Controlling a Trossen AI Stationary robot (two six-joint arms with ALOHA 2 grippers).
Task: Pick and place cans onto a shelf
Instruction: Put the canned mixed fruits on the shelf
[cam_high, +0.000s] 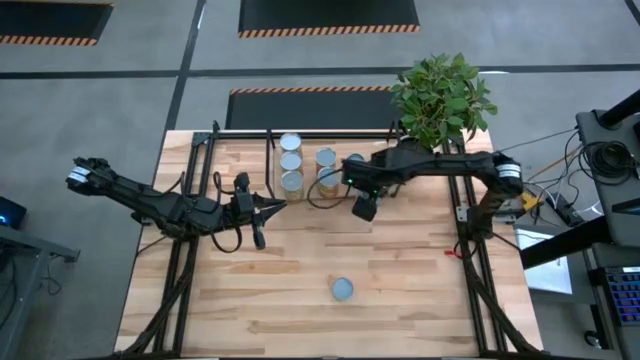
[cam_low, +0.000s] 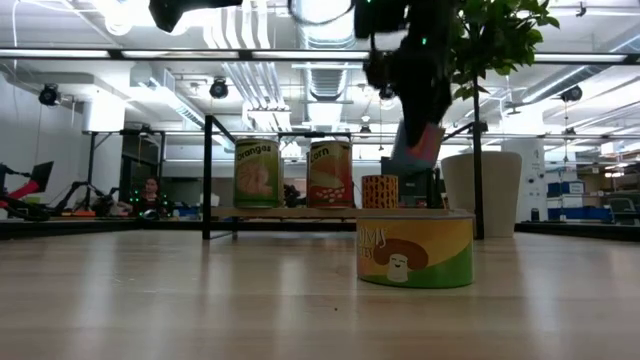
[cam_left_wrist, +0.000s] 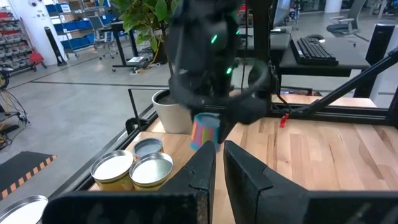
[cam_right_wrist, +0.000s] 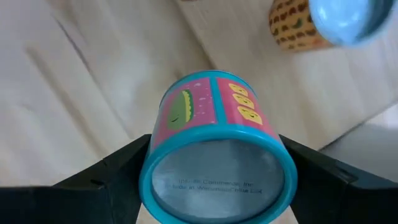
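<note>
My right gripper (cam_high: 364, 208) is shut on a pink and teal can (cam_right_wrist: 214, 155), in the air in front of the shelf (cam_high: 215, 150). The shelf is a black-bar rack with a wooden board (cam_low: 300, 211). Several cans stand on it (cam_high: 291, 163), among them an "Oranges" can (cam_low: 256, 173) and a "Corn" can (cam_low: 330, 173). One yellow and green can (cam_high: 343, 289) stands alone on the table nearer the front edge (cam_low: 415, 250). My left gripper (cam_high: 278, 207) is shut and empty, level above the table left of the held can (cam_left_wrist: 219, 155). My right gripper pinches the pink and teal can by its round side (cam_right_wrist: 155, 162), one finger (cam_right_wrist: 112, 177) on each side, near its upper end. The fingers come from above, pointing down and a little slanted. The can hangs below them, slightly tilted and clear of the table (cam_low: 420, 140).
A white plant pot (cam_low: 480, 190) with a leafy plant (cam_high: 442, 95) stands at the table's far right, beside the shelf. An orange-patterned can (cam_right_wrist: 292, 28) stands just beyond the held can. Black frame bars run along both table sides (cam_high: 470, 250).
</note>
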